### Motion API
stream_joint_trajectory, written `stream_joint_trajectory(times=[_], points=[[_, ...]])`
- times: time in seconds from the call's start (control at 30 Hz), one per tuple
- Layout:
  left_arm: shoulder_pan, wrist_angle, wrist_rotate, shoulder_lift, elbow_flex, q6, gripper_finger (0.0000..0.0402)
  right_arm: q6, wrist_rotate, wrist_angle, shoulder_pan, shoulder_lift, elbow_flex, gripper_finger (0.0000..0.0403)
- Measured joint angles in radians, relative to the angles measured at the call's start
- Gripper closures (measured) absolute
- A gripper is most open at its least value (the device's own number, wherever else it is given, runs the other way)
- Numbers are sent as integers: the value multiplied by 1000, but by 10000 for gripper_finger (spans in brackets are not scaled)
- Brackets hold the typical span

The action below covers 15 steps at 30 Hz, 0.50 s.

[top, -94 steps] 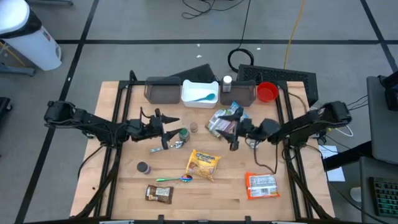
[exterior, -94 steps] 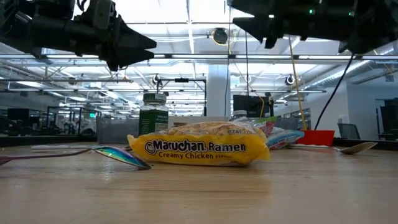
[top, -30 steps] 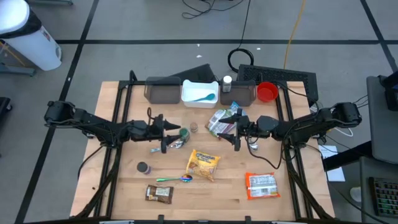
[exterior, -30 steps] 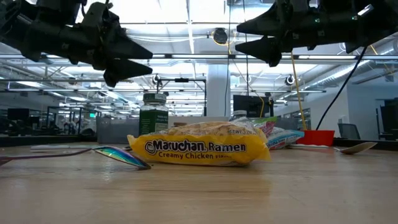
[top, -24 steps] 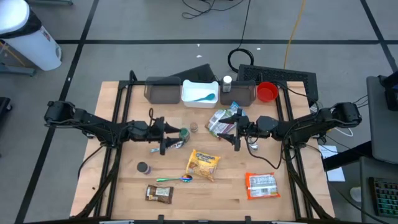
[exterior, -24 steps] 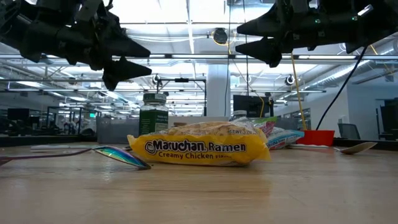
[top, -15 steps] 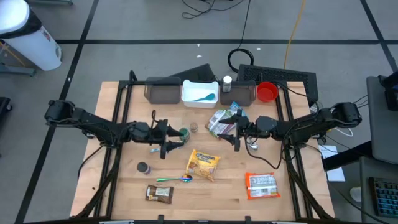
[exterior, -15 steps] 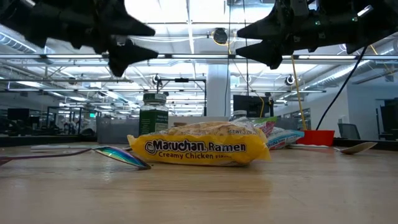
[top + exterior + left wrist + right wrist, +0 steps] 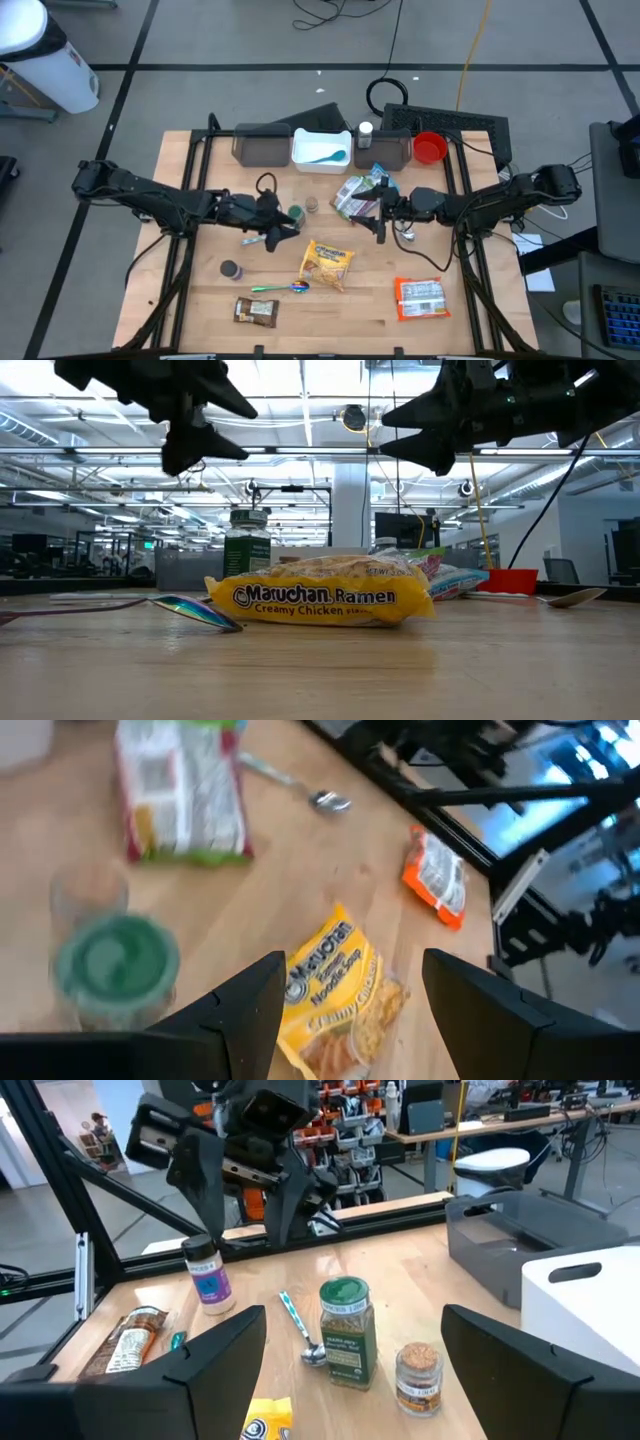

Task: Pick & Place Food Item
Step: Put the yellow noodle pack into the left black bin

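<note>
Left gripper [image 9: 277, 229] open, hovering just above ramen pkt [image 9: 328, 264].

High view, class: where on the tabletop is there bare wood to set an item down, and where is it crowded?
Bare wood lies between the ramen packet and the orange packet, and along the front edge right of the snack bar. It is crowded at the rear bins and around the green-lidded jar.
</note>
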Motion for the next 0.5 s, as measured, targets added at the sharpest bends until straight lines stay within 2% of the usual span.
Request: stream_joint_trajectory(times=[0.27,0.5], points=[[-46,-55,-43,24,0,-189,158,29,0,-1,0,1,0,110],[-55,-43,-69,141,0,-326,158,29,0,0,0,1,0,110]])
